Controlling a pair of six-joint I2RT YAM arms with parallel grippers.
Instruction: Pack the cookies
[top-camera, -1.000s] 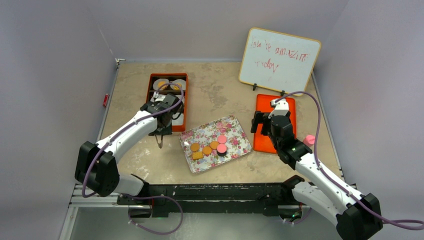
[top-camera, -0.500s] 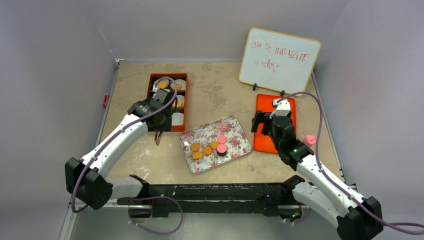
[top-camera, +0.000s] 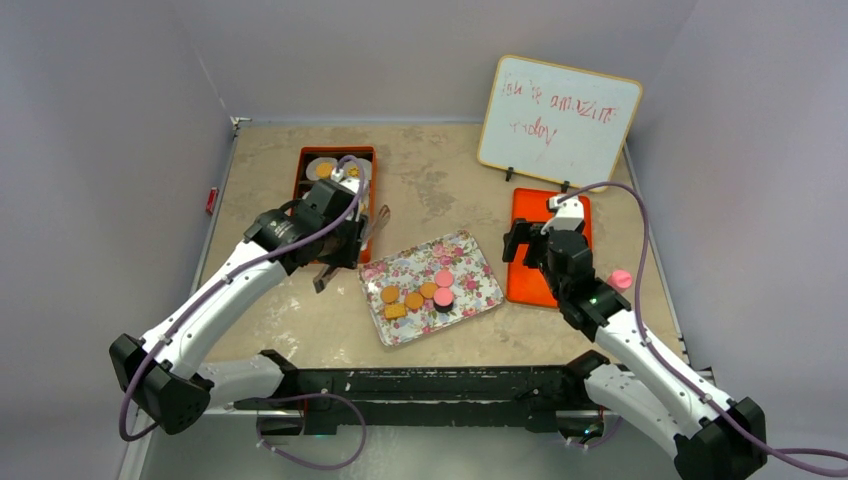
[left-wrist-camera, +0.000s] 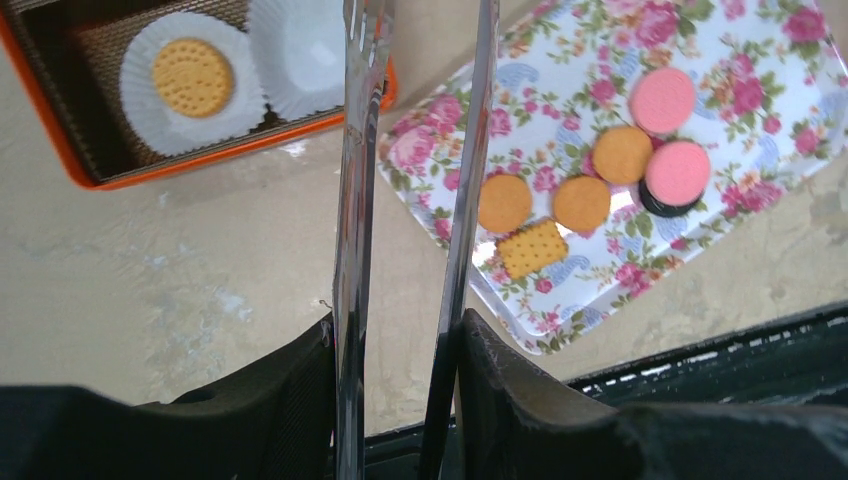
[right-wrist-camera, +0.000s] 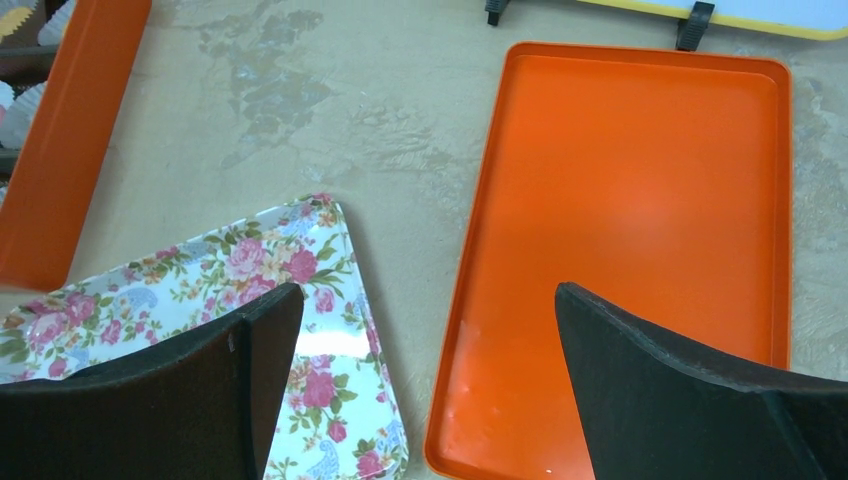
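Note:
Several cookies (top-camera: 415, 296) lie on a floral tray (top-camera: 480, 262): round tan ones (left-wrist-camera: 505, 203), a square tan one (left-wrist-camera: 532, 248), a pink one (left-wrist-camera: 662, 100), and a second pink one on a dark one (left-wrist-camera: 678, 172). An orange box (top-camera: 304, 170) holds white paper cups; several cups hold cookies. My left gripper (top-camera: 333, 250) (left-wrist-camera: 398, 320) is shut on metal tongs (left-wrist-camera: 355, 200), above the table between box and tray. The tong tips are out of the wrist view. My right gripper (top-camera: 526, 250) (right-wrist-camera: 428, 295) is open and empty.
An orange lid (right-wrist-camera: 640, 200) lies flat right of the floral tray, under my right gripper. A whiteboard (top-camera: 558, 118) stands at the back right. A small pink round object (top-camera: 620, 278) sits by the right arm. An empty paper cup (left-wrist-camera: 300, 50) sits in the box corner.
My left arm has swung right from over the orange box toward the floral tray, carrying the tongs. The right arm has barely moved.

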